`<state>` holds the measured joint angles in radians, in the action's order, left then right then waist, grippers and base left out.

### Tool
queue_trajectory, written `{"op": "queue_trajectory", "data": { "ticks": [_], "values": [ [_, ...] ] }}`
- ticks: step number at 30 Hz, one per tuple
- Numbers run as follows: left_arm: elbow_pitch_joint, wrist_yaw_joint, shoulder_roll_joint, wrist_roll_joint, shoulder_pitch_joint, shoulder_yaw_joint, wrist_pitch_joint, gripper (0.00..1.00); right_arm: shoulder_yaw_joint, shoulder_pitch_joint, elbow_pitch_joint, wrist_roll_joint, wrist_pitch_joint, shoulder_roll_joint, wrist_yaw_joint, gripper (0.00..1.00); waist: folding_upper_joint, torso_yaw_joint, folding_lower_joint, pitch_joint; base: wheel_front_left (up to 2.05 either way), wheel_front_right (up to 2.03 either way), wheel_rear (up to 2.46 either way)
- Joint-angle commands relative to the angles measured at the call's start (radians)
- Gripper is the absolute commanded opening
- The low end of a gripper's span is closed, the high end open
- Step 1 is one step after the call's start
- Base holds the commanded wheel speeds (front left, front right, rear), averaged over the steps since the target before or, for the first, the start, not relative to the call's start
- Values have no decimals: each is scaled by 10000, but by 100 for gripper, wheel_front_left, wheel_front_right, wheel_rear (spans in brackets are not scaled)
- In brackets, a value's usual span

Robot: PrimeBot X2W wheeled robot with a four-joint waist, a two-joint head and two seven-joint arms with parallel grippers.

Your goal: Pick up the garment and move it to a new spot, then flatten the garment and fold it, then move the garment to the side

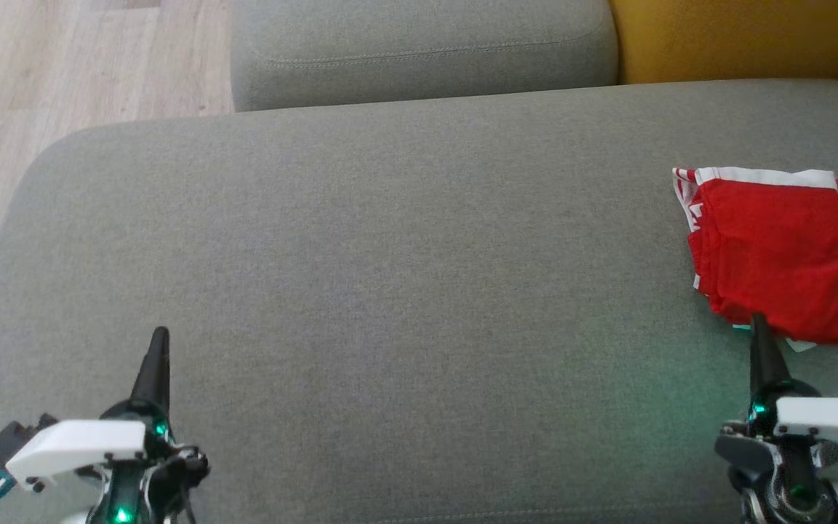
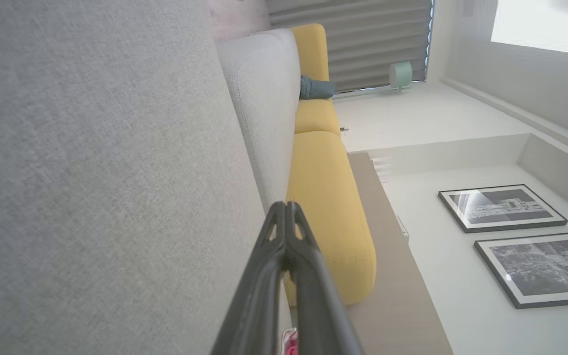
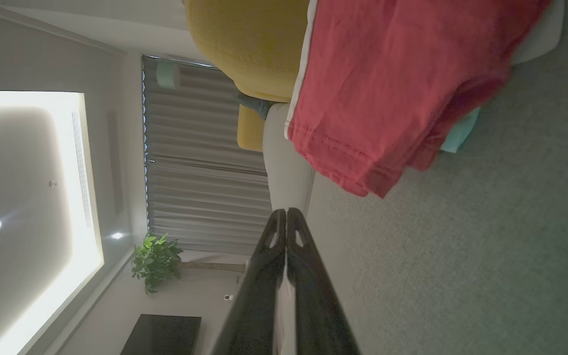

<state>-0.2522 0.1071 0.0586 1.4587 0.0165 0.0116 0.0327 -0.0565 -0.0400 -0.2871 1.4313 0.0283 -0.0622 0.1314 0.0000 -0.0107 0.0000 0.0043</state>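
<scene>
- Garment: red with a white band along its far edge. It lies in a compact, layered bundle on the seat, at the robot's far right. Its right edge is cut off by the head view.
- A small teal patch shows under the near edge of the garment. What it is cannot be told.
- Right gripper: fingers pressed together, tips meeting, nothing between them. In the head view the tip sits at the near edge of the garment. In the right wrist view a strip of bare seat separates the fingertips from the red cloth, so contact is not confirmed.
- Left gripper: fingers pressed together, nothing held. It hangs over bare seat at the near left, well apart from the garment.
- Seat: grey fabric, with a rounded corner at the far left.
- Back cushion: grey, along the far edge of the seat.
- Yellow cushion: just beside the back cushion, on its right.
- Floor: pale wood, to the left of the seat.
- Left wrist view: two framed pictures on a white wall.
- Right wrist view: a grey curtain and a green plant.
</scene>
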Motion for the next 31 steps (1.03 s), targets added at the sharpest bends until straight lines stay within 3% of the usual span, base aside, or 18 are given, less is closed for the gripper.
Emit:
{"op": "queue_trajectory", "data": {
  "ticks": [1, 15, 31],
  "values": [
    [269, 126, 164, 349, 679, 369, 102, 0, 81, -605, 402, 440, 128, -154, -7, 0, 0, 15, 0, -2, 0, 0, 0],
    [90, 233, 156, 1737, 881, 683, 529, 0, -205, -646, 445, 2031, 548, -141, -7, 0, 0, 105, 0, -11, 0, 0, 0],
    [83, 236, 114, 1725, 891, 750, 587, 0, -276, -652, 441, 2020, 611, -95, -7, 0, 0, 107, 0, -11, 0, 0, 0]
  ]
}}
